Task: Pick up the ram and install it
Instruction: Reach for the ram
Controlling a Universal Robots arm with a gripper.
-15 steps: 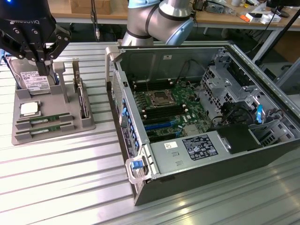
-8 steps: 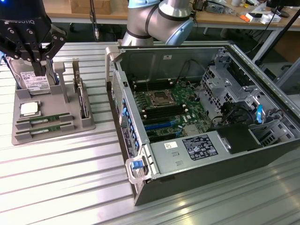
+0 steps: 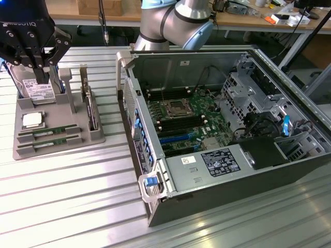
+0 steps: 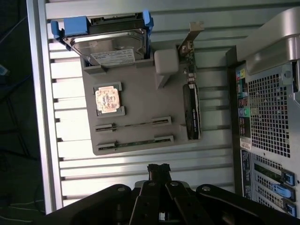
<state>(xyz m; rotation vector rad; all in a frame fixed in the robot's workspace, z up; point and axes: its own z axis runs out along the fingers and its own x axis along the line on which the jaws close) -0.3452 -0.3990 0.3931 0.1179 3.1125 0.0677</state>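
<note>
Claw [image 4: 158,169] hanging shut, gripping nothing; ram [image 4: 136,140] lying in grey tray [image 4: 140,103] on worktop [image 4: 93,168] below claw, apart from it; hard drive [image 4: 110,44] standing farther off.

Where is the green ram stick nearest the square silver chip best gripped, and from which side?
Probably at the middle of its upper long edge, from straight above, clamping its two flat faces. The thin green ram stick stands on edge in a slot of the grey holder, and end blocks cover both its ends.
</note>
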